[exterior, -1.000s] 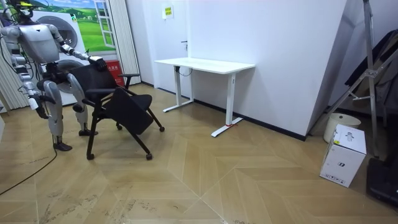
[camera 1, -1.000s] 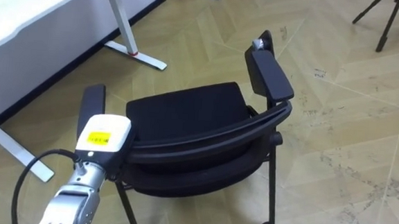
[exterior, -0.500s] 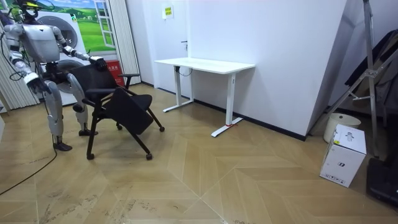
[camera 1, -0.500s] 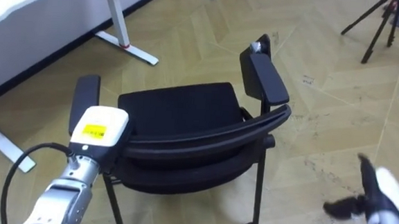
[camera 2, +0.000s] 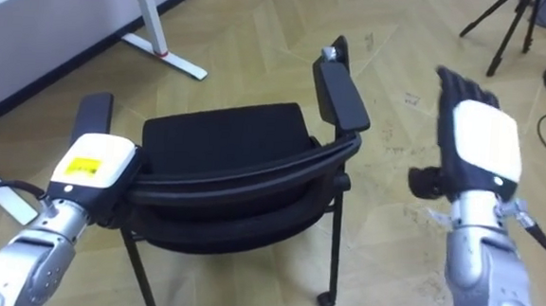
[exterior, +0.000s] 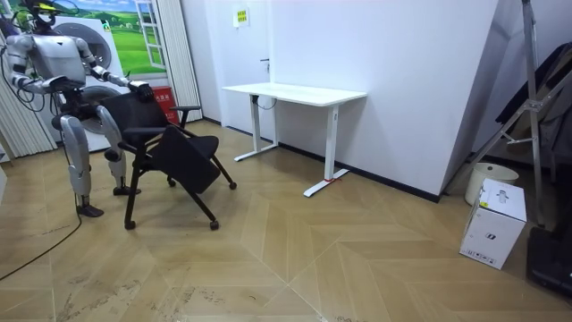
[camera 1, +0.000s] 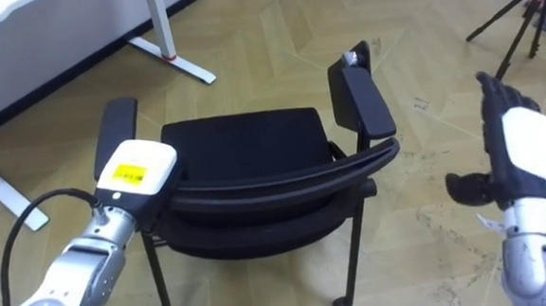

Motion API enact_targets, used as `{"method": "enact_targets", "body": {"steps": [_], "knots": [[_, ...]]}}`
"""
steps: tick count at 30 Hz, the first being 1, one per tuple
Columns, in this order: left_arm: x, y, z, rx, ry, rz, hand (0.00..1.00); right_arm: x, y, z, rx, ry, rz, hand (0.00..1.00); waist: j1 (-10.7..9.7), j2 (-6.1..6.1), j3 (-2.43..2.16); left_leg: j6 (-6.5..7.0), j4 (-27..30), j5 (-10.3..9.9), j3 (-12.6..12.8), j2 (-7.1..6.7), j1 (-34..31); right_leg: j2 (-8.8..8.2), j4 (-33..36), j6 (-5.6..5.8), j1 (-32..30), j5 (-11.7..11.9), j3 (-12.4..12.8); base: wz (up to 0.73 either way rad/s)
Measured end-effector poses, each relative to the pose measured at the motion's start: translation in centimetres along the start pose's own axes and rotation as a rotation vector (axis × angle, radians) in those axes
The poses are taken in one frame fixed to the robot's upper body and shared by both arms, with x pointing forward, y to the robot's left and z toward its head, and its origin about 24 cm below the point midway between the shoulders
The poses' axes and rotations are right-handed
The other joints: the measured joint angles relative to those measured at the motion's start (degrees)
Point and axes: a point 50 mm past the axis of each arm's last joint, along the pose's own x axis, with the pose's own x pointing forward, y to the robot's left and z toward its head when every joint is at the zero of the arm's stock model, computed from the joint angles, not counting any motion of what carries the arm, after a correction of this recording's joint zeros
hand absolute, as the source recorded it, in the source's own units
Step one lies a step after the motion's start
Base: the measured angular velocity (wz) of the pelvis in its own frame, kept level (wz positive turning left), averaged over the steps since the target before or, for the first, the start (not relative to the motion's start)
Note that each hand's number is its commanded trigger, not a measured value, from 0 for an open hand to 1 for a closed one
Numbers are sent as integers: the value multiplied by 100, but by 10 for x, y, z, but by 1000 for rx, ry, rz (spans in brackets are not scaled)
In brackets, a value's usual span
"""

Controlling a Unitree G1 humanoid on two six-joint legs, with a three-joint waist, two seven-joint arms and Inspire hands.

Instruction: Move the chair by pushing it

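Note:
A black chair (camera 1: 245, 147) with two armrests stands right before me, its curved backrest (camera 1: 280, 187) nearest and its seat facing away. My left hand (camera 1: 134, 168) rests at the backrest's left end, beside the left armrest (camera 1: 116, 129); its fingers are hidden under its white back. My right hand (camera 1: 520, 149) is raised in the air to the right of the right armrest (camera 1: 362, 97), open with straight fingers and clear of the chair. In the room view I stand behind the chair (exterior: 170, 148) at the far left.
A white desk (camera 1: 35, 6) with a white leg and foot (camera 1: 170, 47) stands to my left on the wooden floor. A dark tripod (camera 1: 523, 26) is at the back right. In the room view a white box (exterior: 494, 224) sits far off at the right.
My right hand has risen from the lower right to beside the right armrest. The left hand stays at the backrest's left end and the chair has hardly moved.

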Motion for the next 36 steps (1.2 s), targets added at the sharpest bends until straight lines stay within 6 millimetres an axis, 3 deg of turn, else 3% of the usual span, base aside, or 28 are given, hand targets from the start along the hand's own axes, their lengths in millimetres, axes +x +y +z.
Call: {"method": "enact_targets", "body": {"steps": [6,13,24,36], "knots": [[3,5,3,7,-33,14,100,7,-8,17,-34,-98,-1,0,125,-42,15,0,1,-1,0,-1,-40,2,-5,0,-24,0,-3,0],[4,6,3,19,-56,14,100,14,-16,29,-96,-182,-17,0,193,-108,-10,-1,8,-1,-11,3,-48,2,-4,0,-26,0,-71,0],[4,7,1,25,-65,4,100,11,-9,33,-143,-241,71,0,221,-146,-30,-1,-1,-1,-11,4,-34,1,-2,0,3,1,-64,0],[7,6,-1,30,-85,-19,100,7,0,37,-235,-315,238,0,252,-170,-4,-3,-17,-2,-21,5,89,4,-20,0,135,1,-75,0]]}}
